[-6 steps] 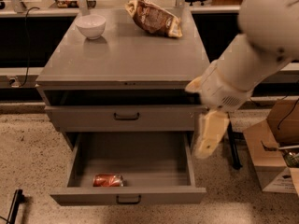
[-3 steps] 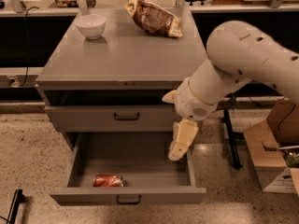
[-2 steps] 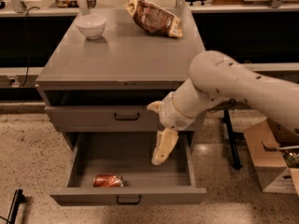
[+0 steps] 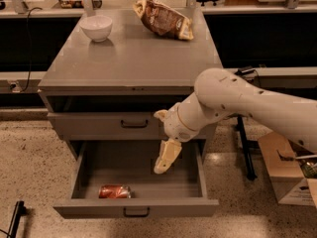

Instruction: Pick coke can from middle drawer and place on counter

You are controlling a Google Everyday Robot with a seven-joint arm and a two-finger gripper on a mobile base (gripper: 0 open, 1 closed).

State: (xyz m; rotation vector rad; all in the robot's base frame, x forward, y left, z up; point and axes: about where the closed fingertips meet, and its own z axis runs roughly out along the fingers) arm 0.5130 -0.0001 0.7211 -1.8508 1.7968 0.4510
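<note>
can (image 4: 114, 191) lying on its side, front-left in the open drawer (image 4: 173, 208) | hand (image 4: 166, 158) hovering over the drawer, right of can, apart; open | can probably light, stiff, slick, rolling easily; pinching across mid-body looking best

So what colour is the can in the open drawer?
Red; the camera view shows it. The can lies in the drawer; the gripper hangs above, to its right.

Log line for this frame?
phase: pre-grasp | gripper: above open drawer, right of can | can: lying in drawer, ungrasped | counter: bowl, bag
</note>
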